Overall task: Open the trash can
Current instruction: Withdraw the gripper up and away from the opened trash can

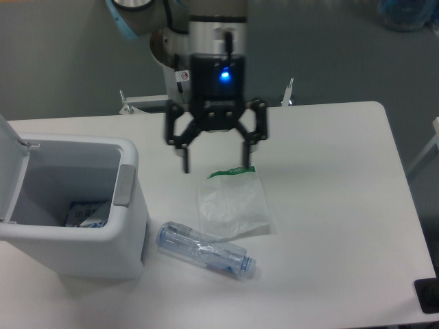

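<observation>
Gripper (214, 166) spread wide, fingers pointing down, nothing held, blue light lit on the wrist. Directly beneath and just toward the camera: clear plastic bag (232, 203) with a green strip along its far edge, flat on the white table (329, 205). Farther toward the camera, a crushed clear plastic bottle (204, 249) lying on its side. Off to the gripper's left in view: white trash can (75, 226), lid (10, 164) swung up at the far left, grey push tab (123, 185) on the near rim, some packaging visible inside.

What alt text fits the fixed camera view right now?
A white trash can stands open at the table's left, lid upright, some packaging inside. The gripper hovers with jaws open above a clear plastic bag; a crushed bottle lies nearer the camera.
</observation>
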{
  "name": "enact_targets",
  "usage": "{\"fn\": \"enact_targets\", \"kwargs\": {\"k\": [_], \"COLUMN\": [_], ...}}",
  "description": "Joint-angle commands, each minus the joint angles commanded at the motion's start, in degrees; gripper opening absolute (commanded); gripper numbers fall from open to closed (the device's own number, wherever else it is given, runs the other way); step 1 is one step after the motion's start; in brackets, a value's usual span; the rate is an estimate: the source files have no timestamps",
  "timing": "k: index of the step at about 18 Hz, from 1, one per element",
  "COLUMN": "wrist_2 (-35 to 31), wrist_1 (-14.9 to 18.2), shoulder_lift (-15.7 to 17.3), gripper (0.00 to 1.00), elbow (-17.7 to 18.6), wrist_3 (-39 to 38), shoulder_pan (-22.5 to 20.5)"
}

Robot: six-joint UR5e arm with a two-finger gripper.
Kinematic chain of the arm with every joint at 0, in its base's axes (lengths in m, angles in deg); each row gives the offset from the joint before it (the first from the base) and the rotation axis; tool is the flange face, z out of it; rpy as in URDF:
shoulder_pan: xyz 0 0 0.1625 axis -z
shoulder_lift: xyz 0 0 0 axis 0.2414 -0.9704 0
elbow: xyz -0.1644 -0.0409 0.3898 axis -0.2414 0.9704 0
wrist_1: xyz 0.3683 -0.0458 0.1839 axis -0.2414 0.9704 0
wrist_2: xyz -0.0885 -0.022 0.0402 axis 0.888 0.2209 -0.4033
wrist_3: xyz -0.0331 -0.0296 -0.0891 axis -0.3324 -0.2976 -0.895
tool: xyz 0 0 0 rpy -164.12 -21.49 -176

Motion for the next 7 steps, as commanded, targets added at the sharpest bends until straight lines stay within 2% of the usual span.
{"fn": "enact_targets", "kwargs": {"k": [4, 7], "wrist_2": [-8.09, -9.51], "wrist_1": [0.35, 0.18], "shoulder_lift": [-1.84, -3.07], "gripper": [1.0, 1.0], "elbow": [0.35, 0.53], "wrist_3": [11.51, 13.73], "shoulder_pan": [-0.18, -0.18]}}
